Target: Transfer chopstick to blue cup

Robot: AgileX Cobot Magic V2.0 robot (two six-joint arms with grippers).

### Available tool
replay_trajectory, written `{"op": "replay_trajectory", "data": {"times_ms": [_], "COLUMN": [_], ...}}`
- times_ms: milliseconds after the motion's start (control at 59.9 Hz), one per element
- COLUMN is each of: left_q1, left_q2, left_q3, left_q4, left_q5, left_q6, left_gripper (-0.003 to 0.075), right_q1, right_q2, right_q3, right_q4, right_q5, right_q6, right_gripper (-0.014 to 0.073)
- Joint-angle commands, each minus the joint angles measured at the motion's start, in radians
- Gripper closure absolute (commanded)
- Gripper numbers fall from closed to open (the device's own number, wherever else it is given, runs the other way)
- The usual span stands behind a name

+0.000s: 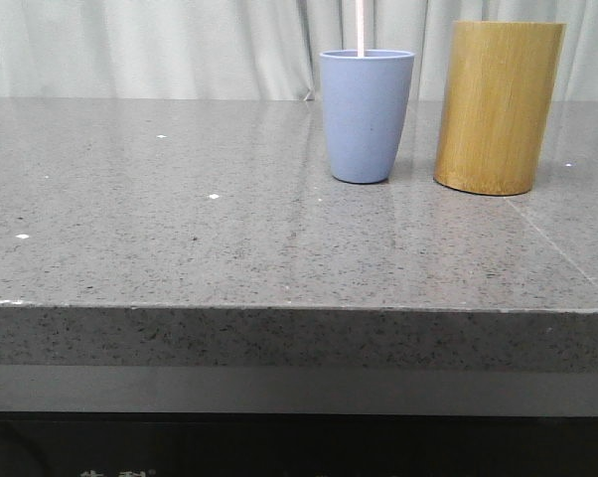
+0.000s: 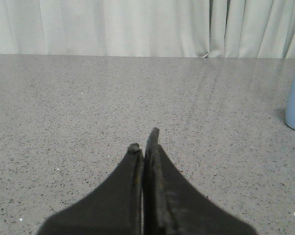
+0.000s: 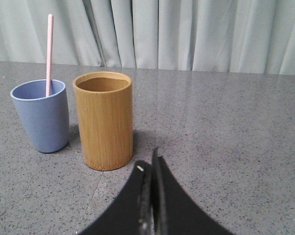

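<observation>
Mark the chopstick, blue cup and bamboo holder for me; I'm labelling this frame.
chopstick (image 3: 49, 49), right wrist view, mid-shaft above the rim.
blue cup (image 1: 367, 119), front view, middle of its outer wall.
bamboo holder (image 1: 498, 109), front view, middle of its side.

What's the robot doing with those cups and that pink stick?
Right now it isn't holding anything. A pink chopstick stands in the blue cup, poking up above its rim. Right beside that cup sits a taller bamboo holder, which looks empty from what shows. Both cups stand upright on the grey speckled table. The left gripper and right gripper are both shut with nothing between their fingers, away from the cups.
</observation>
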Motion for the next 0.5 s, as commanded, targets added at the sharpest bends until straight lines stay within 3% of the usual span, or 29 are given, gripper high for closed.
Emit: {"op": "replay_trajectory", "data": {"times_ms": [0,301,484], "left_q1": [0.001,0.001,0.019], "left_q2": [0.014,0.014,-0.071], "left_q3": [-0.025,-0.022,0.073], "left_q4": [-0.003,-0.003,-0.003], "left_q5": [-0.086,-0.089,-0.118], "left_q6": [-0.002,-0.002,-0.002], "left_gripper": [0.0739,0.0739,0.0739], "right_q1": [-0.006,-0.006,-0.006], "right_q2": [0.007,0.007,0.007], "right_q3": [-0.024,-0.024,-0.024], "right_q4": [0.002,0.002,0.002], "right_q5": [-0.087,-0.087,-0.087], "right_q6": [-0.004,-0.004,-0.004], "right_gripper": [0.0661,0.0661,0.0661]}}
